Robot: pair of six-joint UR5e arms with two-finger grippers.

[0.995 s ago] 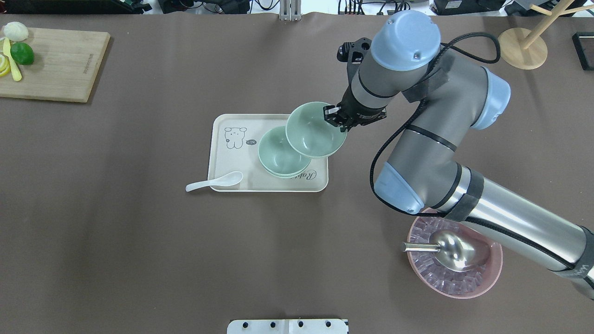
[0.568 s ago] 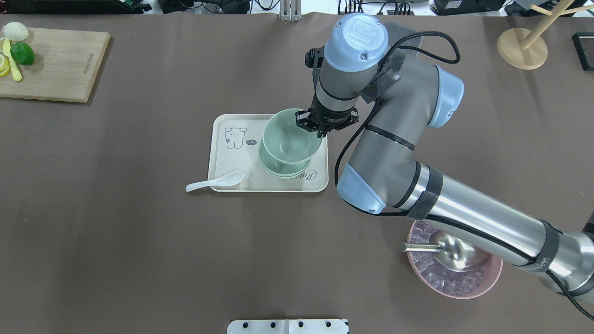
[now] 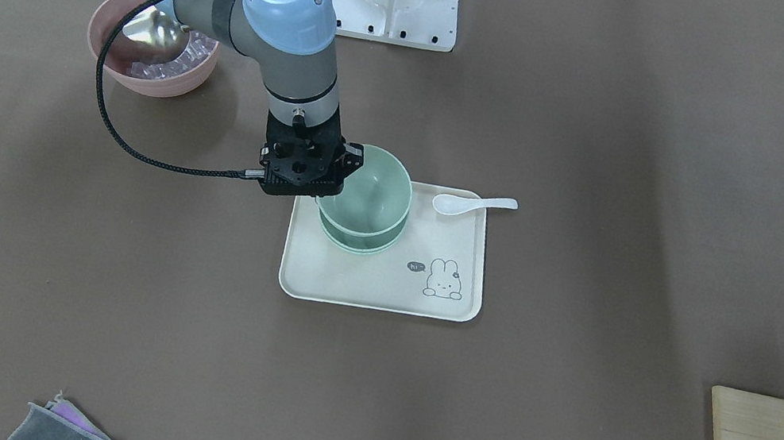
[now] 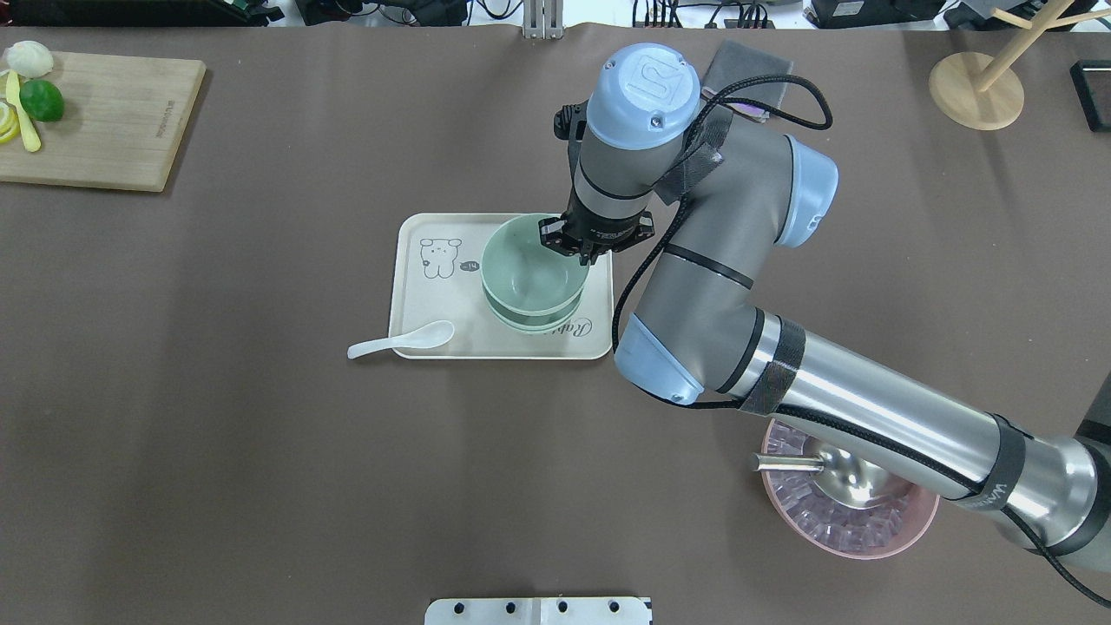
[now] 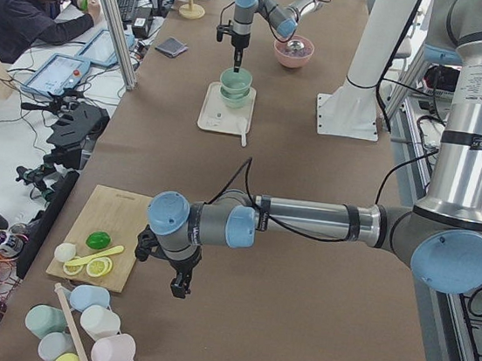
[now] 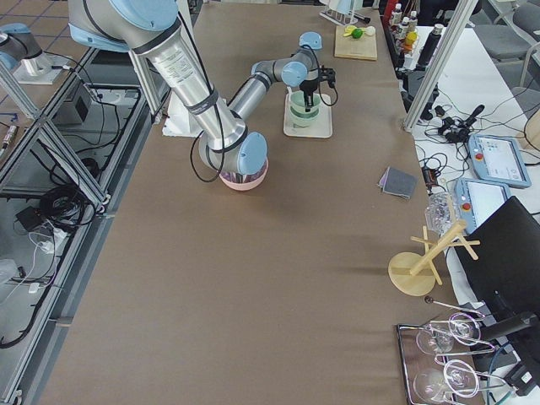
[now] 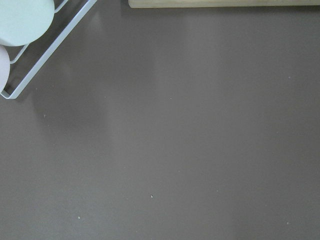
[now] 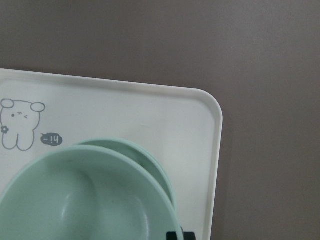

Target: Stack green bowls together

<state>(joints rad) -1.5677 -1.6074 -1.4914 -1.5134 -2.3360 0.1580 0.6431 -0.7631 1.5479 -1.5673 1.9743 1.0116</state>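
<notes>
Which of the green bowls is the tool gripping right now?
The uppermost green bowl: the right tool pinches its rim. The other green bowls sit nested beneath it on the tray, untouched.

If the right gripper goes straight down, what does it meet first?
The right gripper, shut on the top bowl, would press it into the stacked bowls on the tray; the gap is unclear.
</notes>
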